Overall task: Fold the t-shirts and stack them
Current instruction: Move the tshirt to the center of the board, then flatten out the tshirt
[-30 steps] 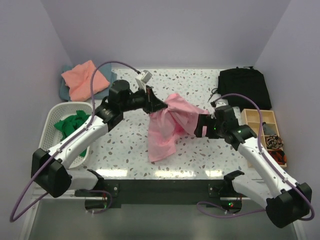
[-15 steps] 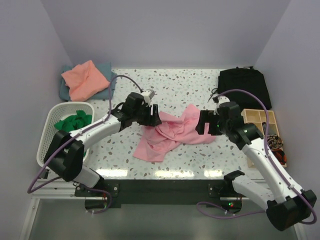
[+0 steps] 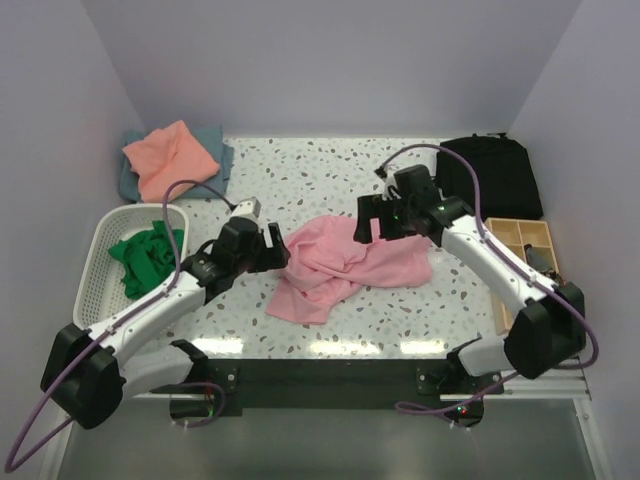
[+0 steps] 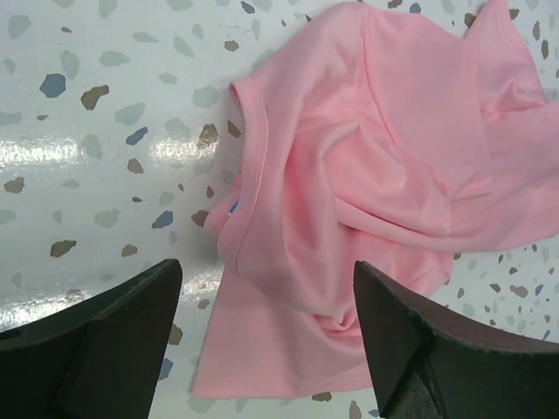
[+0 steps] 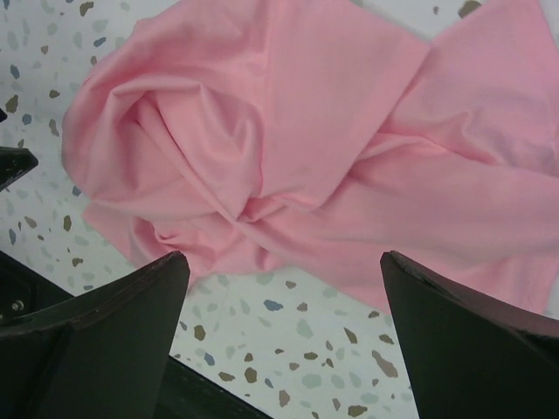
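No writing can be read; only a small blue tag point(image 4: 234, 208) shows at the collar of the pink shirt point(image 3: 350, 262). It lies crumpled in the middle of the table point(image 3: 330, 170), glossy white and speckled, between pale lilac walls point(image 3: 330, 70). There are four shirts in all: the pink one, the salmon shirt point(image 3: 170, 155) on the grey-blue shirt point(image 3: 222, 155) in the far left corner, and the green shirt point(image 3: 145, 255) in the one white basket point(image 3: 100, 262). One black bag point(image 3: 490, 175) and one wooden tray point(image 3: 520, 235) sit at right. The left gripper point(image 3: 280, 248) and right gripper point(image 3: 366, 226) flank the pink shirt, jaws wide and empty.

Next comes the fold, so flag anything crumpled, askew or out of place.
The pink t-shirt lies mid-table in a twisted, bunched heap, not spread flat. The salmon t-shirt sits askew and rumpled on the grey-blue t-shirt at the far left corner. The green t-shirt is wadded in the white basket.
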You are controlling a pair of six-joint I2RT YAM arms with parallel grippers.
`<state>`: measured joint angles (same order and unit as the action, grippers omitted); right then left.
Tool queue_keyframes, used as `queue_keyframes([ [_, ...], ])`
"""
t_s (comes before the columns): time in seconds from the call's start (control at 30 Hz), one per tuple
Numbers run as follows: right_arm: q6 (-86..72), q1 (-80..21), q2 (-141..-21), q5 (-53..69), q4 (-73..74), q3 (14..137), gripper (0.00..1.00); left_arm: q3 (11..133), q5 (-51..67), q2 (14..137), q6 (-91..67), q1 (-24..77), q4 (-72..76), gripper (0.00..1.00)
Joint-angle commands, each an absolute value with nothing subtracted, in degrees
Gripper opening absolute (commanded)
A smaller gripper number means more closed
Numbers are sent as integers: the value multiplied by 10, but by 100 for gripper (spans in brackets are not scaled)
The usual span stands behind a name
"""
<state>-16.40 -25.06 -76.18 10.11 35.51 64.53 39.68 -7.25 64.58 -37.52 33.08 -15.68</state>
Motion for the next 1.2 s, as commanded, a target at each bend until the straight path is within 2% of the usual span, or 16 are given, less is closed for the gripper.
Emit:
queue_keyframes([
  [0.0, -132, -300, -883, 111, 323, 722, 96, 368, -88, 616, -420, 332, -171, 84],
  [0.13, -127, -335, -987, 69, 330, 802, 95, 302, -36, 561, -459, 332, -166, 84],
  [0.3, -131, -341, -1062, 0, 367, 857, 94, 229, 39, 505, -500, 333, -121, 82],
  [0.53, -171, -341, -1053, -158, 398, 795, 95, 179, 112, 553, -511, 334, 5, 81],
  [0.67, -195, -341, -1055, -223, 398, 749, 96, 207, 120, 649, -499, 339, 58, 77],
  [0.87, -226, -342, -1059, -214, 376, 679, 95, 263, 78, 762, -476, 342, 62, 73],
  [1.0, -256, -352, -1022, -138, 348, 585, 93, 326, 17, 817, -450, 337, 29, 74],
  [1.17, -293, -440, -978, -84, 343, 513, 92, 449, 2, 889, -421, 306, -25, 75],
])
